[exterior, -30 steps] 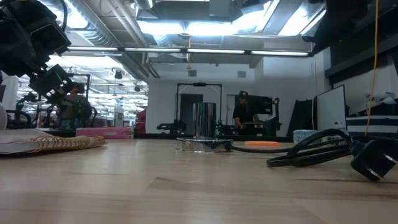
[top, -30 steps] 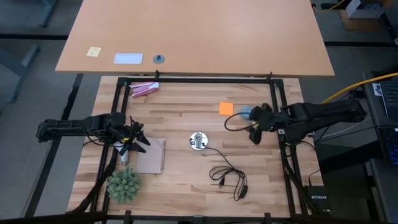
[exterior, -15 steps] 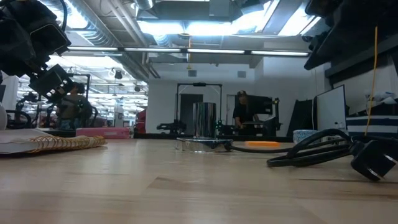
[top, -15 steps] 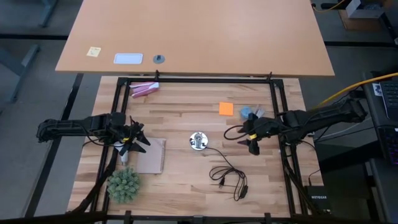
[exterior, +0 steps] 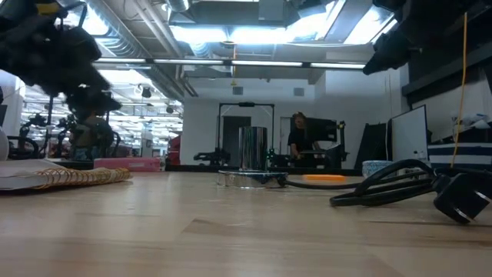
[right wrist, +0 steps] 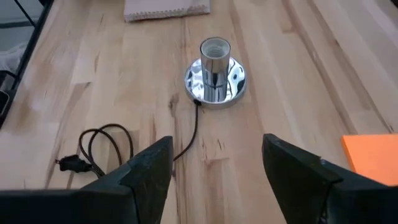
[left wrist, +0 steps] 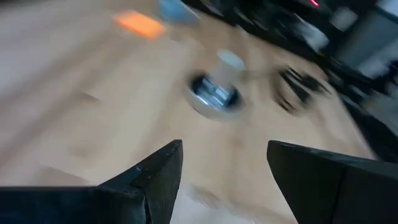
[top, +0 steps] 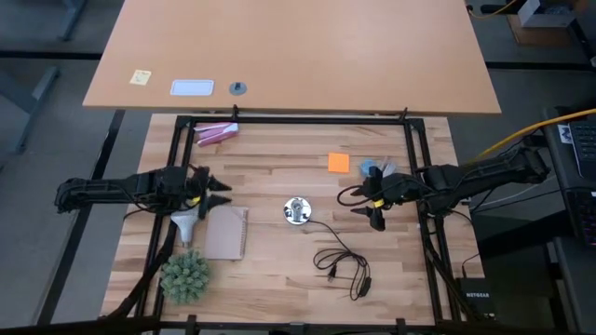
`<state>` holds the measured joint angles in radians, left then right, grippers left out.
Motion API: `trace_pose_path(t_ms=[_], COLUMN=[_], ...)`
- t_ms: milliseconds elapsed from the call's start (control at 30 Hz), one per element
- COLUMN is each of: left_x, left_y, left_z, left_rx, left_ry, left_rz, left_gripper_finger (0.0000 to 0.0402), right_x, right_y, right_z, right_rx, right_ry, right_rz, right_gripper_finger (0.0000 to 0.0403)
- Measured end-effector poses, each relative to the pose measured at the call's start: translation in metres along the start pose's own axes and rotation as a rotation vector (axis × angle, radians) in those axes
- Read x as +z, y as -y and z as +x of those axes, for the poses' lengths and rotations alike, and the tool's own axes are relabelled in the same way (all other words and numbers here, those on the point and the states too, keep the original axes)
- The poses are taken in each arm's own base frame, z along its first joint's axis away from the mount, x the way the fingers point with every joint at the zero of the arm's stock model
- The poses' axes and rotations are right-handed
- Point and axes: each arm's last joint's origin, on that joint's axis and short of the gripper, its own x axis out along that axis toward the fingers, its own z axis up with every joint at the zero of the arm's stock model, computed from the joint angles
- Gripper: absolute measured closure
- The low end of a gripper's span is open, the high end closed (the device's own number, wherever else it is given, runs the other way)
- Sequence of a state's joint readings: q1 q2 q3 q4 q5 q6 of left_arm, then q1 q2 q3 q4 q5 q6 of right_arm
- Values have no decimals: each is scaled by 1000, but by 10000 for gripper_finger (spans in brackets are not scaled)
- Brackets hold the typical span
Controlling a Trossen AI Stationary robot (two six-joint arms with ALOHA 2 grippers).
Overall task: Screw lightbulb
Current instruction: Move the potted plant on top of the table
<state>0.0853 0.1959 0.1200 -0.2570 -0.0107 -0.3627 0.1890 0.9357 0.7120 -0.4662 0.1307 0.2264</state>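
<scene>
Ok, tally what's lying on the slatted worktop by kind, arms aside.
Bulb: 1
Socket with cord: 1
Notebook: 1
Plant: 1
Orange note: 1
Pink item: 1
Blue item: 1
Clear whitish item: 1
Total: 8

The only readable text is "NETGEAR" on the black box (top: 473, 291) off the table's corner.
</scene>
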Motion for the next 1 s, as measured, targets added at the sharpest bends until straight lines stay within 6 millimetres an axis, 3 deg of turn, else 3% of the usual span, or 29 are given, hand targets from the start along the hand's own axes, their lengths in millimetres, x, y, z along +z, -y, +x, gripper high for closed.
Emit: trace_pose_path(t_ms=[400, 600, 1000], left_x=[7, 15, 15], left_y=[0, 3, 4], left_z=[0, -1, -1], left_rx=[52, 5, -37], left_ry=[91, 173, 175], left_rz=[-59, -233, -525], left_gripper_finger=[178, 178, 178], right_x=[1, 1, 1], right_y=[0, 0, 0], right_z=[0, 0, 0], right_rx=[1, 1, 2], right_ry=[6, 6, 7], right_rz=[2, 3, 13], right_gripper_finger=[157, 157, 157])
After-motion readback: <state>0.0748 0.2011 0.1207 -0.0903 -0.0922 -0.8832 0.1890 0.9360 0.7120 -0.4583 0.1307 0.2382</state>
